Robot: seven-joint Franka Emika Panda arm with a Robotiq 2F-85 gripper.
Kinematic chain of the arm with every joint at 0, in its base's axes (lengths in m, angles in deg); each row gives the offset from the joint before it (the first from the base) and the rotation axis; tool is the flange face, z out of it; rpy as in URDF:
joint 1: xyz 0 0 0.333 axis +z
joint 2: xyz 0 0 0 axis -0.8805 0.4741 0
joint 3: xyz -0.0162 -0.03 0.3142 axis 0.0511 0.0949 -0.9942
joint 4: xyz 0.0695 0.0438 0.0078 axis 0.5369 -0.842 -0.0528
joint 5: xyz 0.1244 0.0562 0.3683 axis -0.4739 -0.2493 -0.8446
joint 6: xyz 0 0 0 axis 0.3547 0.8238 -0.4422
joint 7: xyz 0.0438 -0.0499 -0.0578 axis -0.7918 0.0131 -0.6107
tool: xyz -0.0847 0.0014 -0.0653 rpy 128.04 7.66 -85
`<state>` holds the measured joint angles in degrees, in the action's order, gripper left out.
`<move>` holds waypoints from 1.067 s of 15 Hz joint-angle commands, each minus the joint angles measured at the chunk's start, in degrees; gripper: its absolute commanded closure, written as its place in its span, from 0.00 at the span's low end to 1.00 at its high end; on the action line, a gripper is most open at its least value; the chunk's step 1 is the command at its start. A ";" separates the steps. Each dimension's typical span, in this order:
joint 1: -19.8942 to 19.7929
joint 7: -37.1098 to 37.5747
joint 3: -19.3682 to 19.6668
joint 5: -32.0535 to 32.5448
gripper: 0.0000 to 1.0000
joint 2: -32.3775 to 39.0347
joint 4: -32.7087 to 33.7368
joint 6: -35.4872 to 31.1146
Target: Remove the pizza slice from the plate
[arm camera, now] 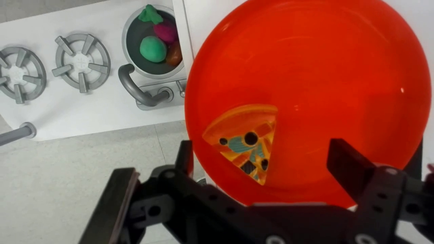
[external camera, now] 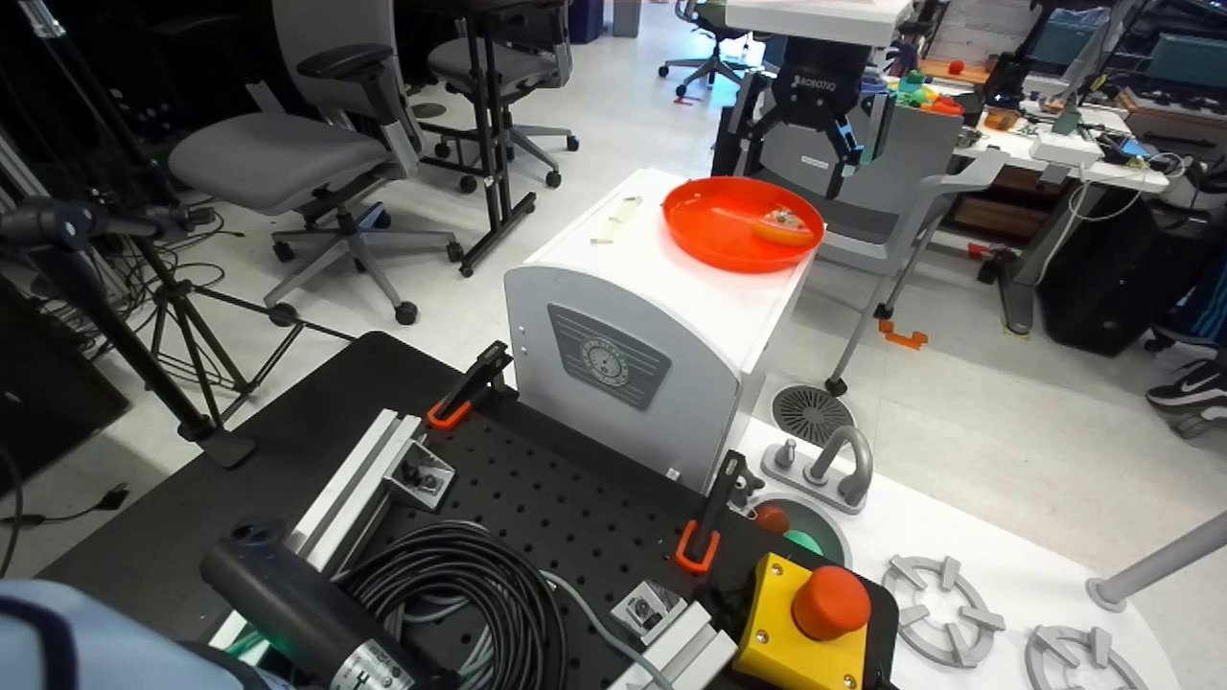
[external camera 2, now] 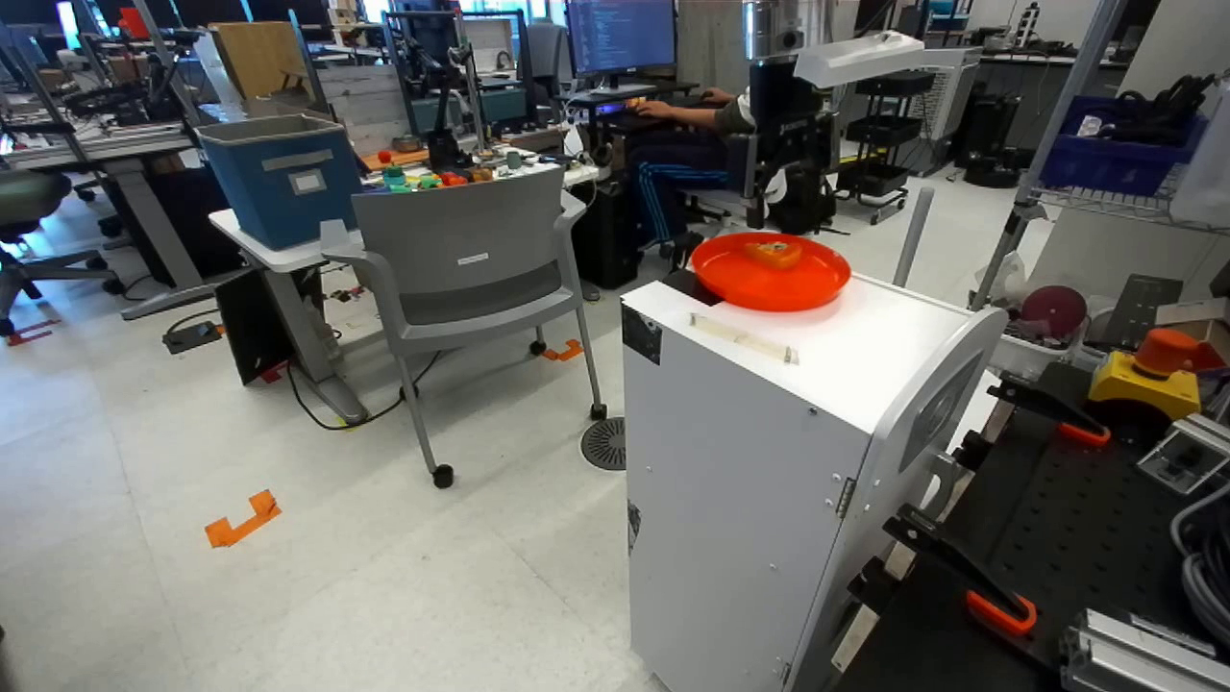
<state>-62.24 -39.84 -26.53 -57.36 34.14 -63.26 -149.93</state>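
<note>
Wrist view, left to right: two grey burners (arm camera: 81, 62) on a white counter (arm camera: 84, 113); a curved grey faucet (arm camera: 136, 90) beside a round sink (arm camera: 137, 34) containing green, magenta and brown pieces (arm camera: 153, 49); the pizza slice (arm camera: 245, 144), lying in the left part of the orange plate (arm camera: 315, 74), near the rim, crust toward the top and tip downward; the gripper (arm camera: 262, 154), jaws spread wide to either side of the slice, holding nothing. In both exterior views it hangs higher than the plate.

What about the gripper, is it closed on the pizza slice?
No, in the wrist view the gripper stands wide open, and the pizza slice lies inside the orange plate.
</note>
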 commanded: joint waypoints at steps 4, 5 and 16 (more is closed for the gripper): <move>0.24 0.43 0.27 0.11 0.00 1.37 2.09 1.75; 0.19 -0.38 0.24 0.43 0.00 1.03 1.94 3.00; 0.60 0.53 0.19 0.53 0.00 2.40 1.47 1.41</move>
<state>-62.17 -39.84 -26.53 -57.25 35.06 -63.17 -149.18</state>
